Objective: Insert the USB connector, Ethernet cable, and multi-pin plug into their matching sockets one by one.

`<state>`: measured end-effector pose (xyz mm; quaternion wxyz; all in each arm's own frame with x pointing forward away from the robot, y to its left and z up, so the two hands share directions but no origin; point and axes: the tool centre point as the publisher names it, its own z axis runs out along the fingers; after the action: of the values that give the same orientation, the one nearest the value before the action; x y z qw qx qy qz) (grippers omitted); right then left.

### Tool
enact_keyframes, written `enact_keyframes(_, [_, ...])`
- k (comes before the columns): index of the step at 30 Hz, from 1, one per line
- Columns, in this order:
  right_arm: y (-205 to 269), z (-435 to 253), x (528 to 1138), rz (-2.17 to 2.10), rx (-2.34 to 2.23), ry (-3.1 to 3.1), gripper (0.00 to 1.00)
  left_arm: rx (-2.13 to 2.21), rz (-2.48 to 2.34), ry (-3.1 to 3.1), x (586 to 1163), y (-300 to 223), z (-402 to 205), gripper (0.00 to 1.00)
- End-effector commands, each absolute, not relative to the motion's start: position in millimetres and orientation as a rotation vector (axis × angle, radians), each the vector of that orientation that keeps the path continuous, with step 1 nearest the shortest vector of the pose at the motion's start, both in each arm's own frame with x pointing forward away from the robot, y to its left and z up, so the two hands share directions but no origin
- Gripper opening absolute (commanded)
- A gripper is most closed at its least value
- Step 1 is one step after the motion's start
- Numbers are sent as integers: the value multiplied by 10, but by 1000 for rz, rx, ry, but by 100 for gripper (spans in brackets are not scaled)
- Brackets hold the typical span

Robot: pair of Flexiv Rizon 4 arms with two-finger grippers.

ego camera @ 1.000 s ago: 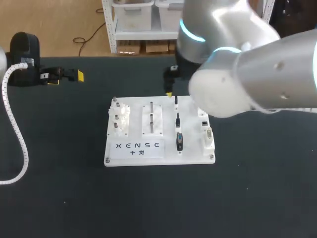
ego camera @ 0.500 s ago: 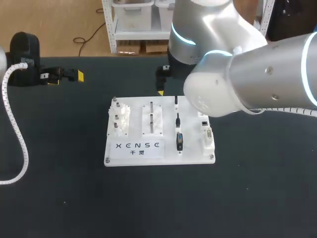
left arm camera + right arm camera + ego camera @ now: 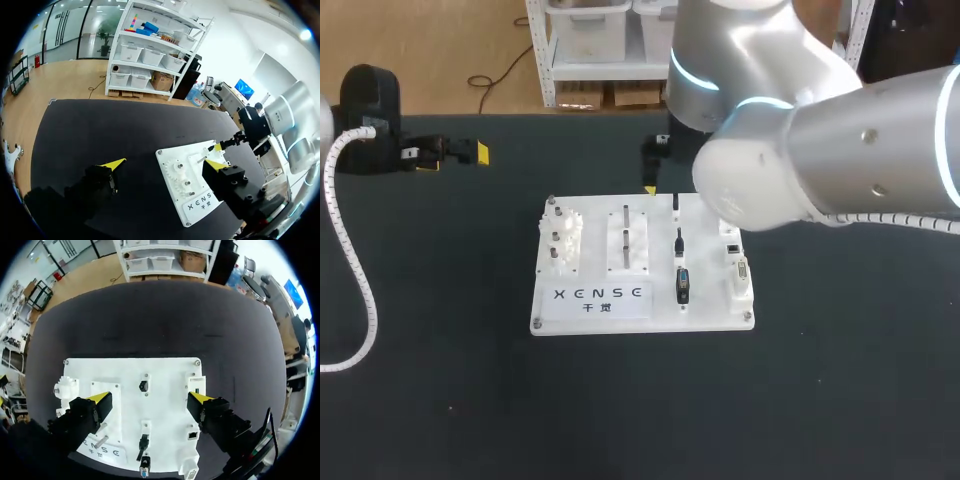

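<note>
A white board (image 3: 590, 312) lies mid-table. In a column on it sit three black plugs: a small one (image 3: 675, 203) at the far end, a cabled one (image 3: 678, 242) in the middle, and a wider multi-pin plug (image 3: 682, 286) nearest. The matching sockets (image 3: 736, 262) stand along its right edge. My right gripper (image 3: 149, 399) hangs open above the board's far half, holding nothing, with the small plug (image 3: 143, 386) below it between the fingers. My left gripper (image 3: 165, 164) is open and empty, far off at the table's back left (image 3: 455, 155), looking toward the board (image 3: 186, 206).
Gear and peg fixtures (image 3: 563, 240) occupy the board's left part, and a plate with upright metal pins its middle. A white corrugated hose (image 3: 355, 270) loops across the table's left side. My bulky right arm (image 3: 820, 150) hangs over the back right.
My right arm swung a little left along the board's far edge, then eased back right. The left arm and the plugs stayed put.
</note>
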<state>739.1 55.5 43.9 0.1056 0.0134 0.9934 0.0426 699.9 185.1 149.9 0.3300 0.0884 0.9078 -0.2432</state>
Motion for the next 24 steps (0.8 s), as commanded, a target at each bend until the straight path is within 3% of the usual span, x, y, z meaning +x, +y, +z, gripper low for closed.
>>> enact_keyframes(1, [684,353,7560,85,42,2993,100,231,-636,2374,6999,1850,1500,100])
enact_keyframes(10, [744,278,7549,-1,5,2981,100,231,-636,2374,6999,1850,1500,100])
enact_keyframes(11, [738,264,7547,-7,8,2985,91,231,-636,2374,6999,1850,1500,100])
enact_keyframes(17, [680,214,7524,-27,4,2986,67,231,-636,2374,6999,1850,1500,100])
enact_keyframes(18, [666,208,7522,-26,7,2986,55,231,-636,2374,6999,1850,1500,100])
enact_keyframes(19, [653,198,7523,-25,9,2986,50,231,-636,2374,6999,1850,1500,100])
enact_keyframes(24, [637,175,7519,-2,13,3003,45,231,-636,2374,6999,1850,1500,100])
